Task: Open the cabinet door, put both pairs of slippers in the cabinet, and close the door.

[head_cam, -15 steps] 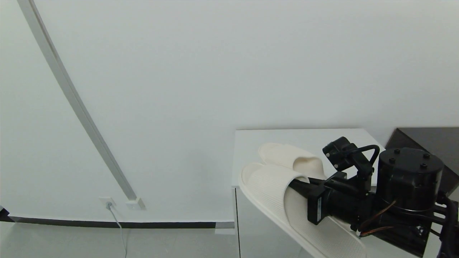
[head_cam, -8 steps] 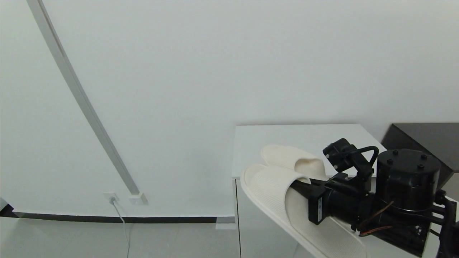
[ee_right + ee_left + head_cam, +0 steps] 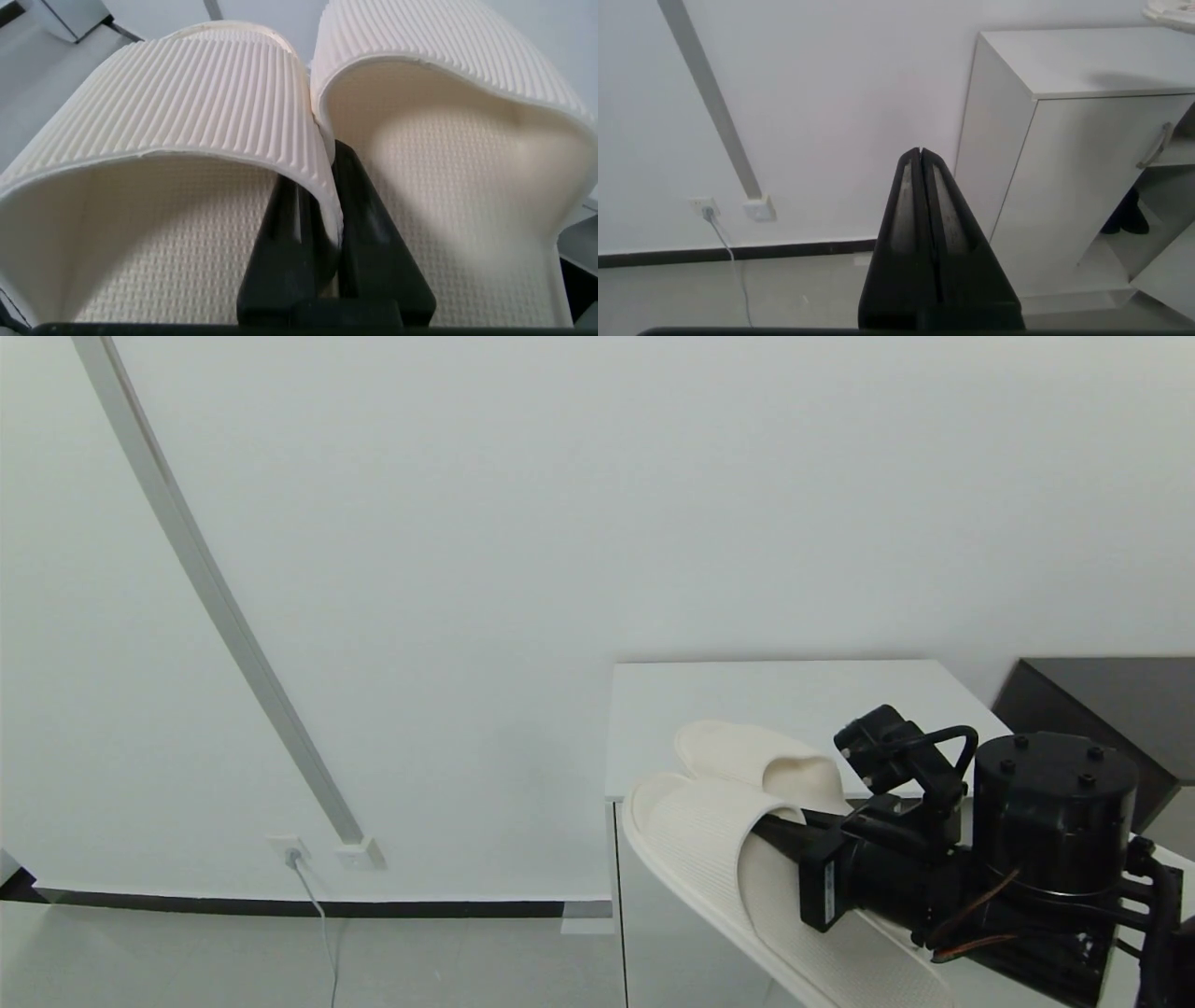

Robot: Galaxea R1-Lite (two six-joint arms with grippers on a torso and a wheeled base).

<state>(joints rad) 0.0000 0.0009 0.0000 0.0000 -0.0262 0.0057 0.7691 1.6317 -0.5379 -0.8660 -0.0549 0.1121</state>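
Observation:
My right gripper (image 3: 782,823) is shut on a pair of white ribbed slippers (image 3: 695,835), pinching their inner edges together. The pair hangs at the front left corner of the white cabinet (image 3: 794,695), toes pointing left, the nearer slipper reaching past the cabinet's edge. In the right wrist view the black fingers (image 3: 360,238) clamp both slippers (image 3: 187,121) between the two uppers. My left gripper (image 3: 921,161) is shut on nothing, low in front of the wall and left of the cabinet (image 3: 1064,177). The cabinet's handle (image 3: 1156,147) and an open inner shelf (image 3: 1120,266) show beside that door panel.
A grey cable duct (image 3: 205,579) runs slantwise down the white wall to a socket with a cable (image 3: 289,854). A dark piece of furniture (image 3: 1102,700) stands right of the cabinet. Bare floor (image 3: 280,961) lies left of the cabinet.
The head camera shifted slightly during the first half second. Since then my right arm has moved a little to the left with the slippers still in its grip.

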